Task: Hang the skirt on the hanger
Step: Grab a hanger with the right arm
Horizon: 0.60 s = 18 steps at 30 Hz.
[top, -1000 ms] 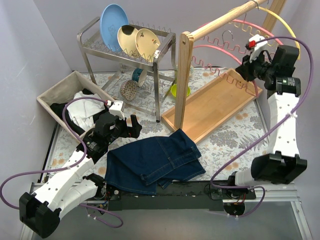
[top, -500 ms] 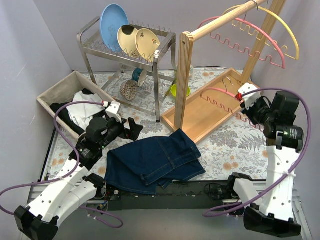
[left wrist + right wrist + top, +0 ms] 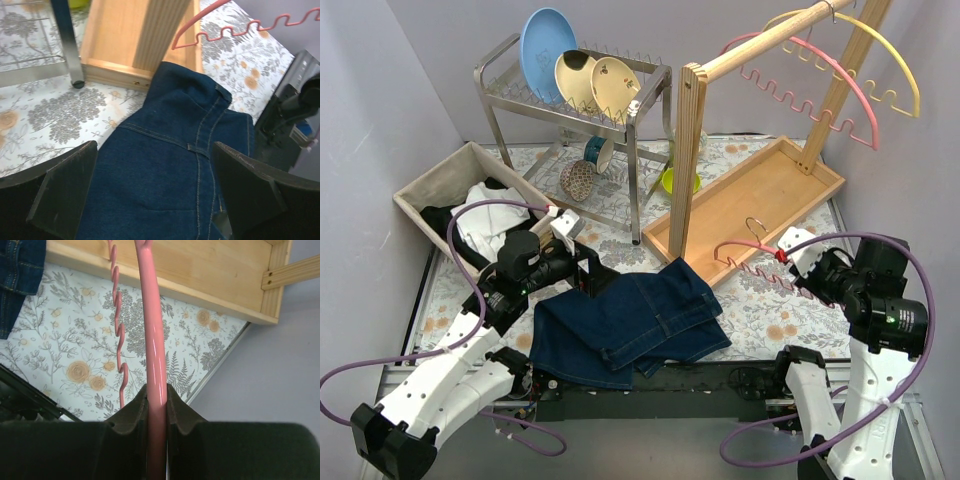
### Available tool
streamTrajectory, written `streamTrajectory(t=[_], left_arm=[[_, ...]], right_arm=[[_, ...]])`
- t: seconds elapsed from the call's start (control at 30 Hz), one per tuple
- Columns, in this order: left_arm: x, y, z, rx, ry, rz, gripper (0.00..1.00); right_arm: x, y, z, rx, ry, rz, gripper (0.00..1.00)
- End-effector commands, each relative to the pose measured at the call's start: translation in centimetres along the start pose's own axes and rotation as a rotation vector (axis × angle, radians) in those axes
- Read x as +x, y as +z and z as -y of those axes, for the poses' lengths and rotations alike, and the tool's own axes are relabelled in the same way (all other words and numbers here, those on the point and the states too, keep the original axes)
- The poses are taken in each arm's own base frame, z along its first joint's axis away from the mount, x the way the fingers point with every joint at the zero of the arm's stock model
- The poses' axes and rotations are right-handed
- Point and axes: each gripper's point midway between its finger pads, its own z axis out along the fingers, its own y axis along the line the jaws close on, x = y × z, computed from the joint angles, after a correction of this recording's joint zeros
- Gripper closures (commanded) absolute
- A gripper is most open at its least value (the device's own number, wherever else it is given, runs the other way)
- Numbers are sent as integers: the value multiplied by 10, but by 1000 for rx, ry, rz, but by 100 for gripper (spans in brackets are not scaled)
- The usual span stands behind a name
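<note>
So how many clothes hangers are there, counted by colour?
Pink: 2, the hung pink hanger on the wooden rail and the held pink hanger in the right gripper.
Yellow: 1, the yellow hanger, also on the rail.
Total: 3 hangers.

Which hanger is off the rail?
The pink hanger clamped in the right gripper; the other pink one and the yellow one hang on the wooden rail.

skirt [image 3: 630, 325] is dark blue denim, lying flat and loosely folded on the flowery surface [image 3: 790, 320], near the front edge. hanger [image 3: 152, 330] is pink with a wavy lower bar and a metal hook, pinched in the right tool [image 3: 156, 410], just right of the skirt, not touching it
</note>
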Motion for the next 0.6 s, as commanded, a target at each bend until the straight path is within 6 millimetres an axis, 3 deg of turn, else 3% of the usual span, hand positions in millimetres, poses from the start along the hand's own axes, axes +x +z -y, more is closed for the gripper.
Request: streamTrajectory(t=[0.0,0.2,0.43,0.57], left_arm=[[-13,-9,27,142,55,17,2],[-9,-13,41,223,62,3,2],[-7,-13,43,240,63,-3,2],[-7,-13,43,242,68,-3,2]], right_arm=[[-3,-10,-14,-35,-43,16,99],[-1,-14,-18,-16,-61,19,99],[-47,-55,-8,84,-112,173,99],[-52,-63,-14,95,-100,207,99]])
